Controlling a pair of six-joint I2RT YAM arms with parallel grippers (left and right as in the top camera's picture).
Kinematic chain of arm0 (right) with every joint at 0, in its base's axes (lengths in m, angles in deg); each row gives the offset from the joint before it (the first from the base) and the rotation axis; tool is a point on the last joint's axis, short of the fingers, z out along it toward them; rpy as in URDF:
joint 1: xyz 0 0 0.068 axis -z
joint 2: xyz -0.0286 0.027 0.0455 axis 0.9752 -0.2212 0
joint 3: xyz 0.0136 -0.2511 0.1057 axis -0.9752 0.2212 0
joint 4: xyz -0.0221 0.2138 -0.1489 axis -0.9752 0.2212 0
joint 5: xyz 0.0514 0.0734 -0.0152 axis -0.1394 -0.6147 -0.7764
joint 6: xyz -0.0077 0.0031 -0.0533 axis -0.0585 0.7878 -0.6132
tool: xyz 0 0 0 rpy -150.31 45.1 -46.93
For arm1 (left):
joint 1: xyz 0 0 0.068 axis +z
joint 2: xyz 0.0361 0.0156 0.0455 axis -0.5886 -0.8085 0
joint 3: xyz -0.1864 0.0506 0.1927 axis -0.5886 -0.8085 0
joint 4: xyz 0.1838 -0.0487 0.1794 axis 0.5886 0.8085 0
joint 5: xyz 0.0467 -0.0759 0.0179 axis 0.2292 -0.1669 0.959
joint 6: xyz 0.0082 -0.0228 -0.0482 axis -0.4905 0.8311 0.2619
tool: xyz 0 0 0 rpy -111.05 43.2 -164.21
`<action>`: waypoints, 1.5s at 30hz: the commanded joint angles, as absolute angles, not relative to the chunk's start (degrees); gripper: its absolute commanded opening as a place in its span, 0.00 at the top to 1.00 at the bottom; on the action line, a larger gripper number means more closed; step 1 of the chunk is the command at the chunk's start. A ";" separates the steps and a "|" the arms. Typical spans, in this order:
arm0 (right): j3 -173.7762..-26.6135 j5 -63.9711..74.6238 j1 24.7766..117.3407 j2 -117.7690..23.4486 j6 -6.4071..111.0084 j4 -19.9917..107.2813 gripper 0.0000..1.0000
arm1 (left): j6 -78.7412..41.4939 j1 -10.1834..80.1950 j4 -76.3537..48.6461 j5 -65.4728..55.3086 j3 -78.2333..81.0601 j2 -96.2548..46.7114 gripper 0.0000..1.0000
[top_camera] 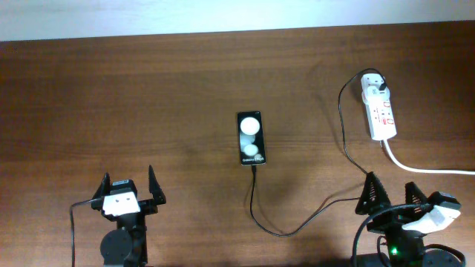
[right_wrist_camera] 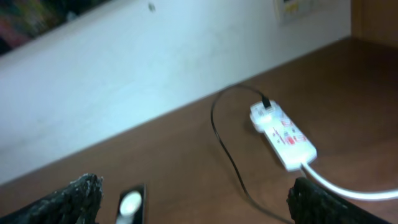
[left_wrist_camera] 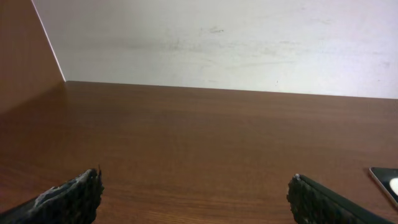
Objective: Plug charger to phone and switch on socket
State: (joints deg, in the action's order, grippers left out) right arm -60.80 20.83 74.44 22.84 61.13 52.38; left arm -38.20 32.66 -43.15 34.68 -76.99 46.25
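The phone (top_camera: pixel 251 138) lies flat at the table's middle, two white spots on its screen. The charger cable (top_camera: pixel 297 227) runs from the phone's near end, loops across the table and up to the white plug on the socket (top_camera: pixel 378 109) at the far right. Its tip sits at the phone's bottom edge. The right wrist view shows the phone (right_wrist_camera: pixel 132 202), the cable (right_wrist_camera: pixel 227 149) and the socket (right_wrist_camera: pixel 283 135). My left gripper (top_camera: pixel 128 191) is open and empty at the near left. My right gripper (top_camera: pixel 393 197) is open and empty at the near right.
The socket's thick white cord (top_camera: pixel 423 169) runs off the right edge, close to my right gripper. The phone's corner shows at the right edge of the left wrist view (left_wrist_camera: pixel 387 183). A white wall (left_wrist_camera: pixel 224 43) stands behind the table's far edge.
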 commanded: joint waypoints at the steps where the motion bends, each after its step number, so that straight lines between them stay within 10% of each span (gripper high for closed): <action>1: -59.18 20.48 74.41 23.40 61.31 49.25 0.01 | -38.85 32.96 -43.11 34.06 -77.29 46.58 0.01; 18: -27.09 -4.17 80.95 23.43 59.84 -8.19 0.01 | -38.85 32.96 -43.11 34.06 -77.29 46.58 0.01; 29: -26.64 5.23 82.24 23.43 53.15 14.67 0.01 | -38.85 32.96 -43.11 34.06 -77.29 46.58 0.01; 45: -26.64 10.65 73.06 23.43 37.13 15.18 0.01 | -38.87 32.96 -43.11 34.09 -77.29 46.58 0.01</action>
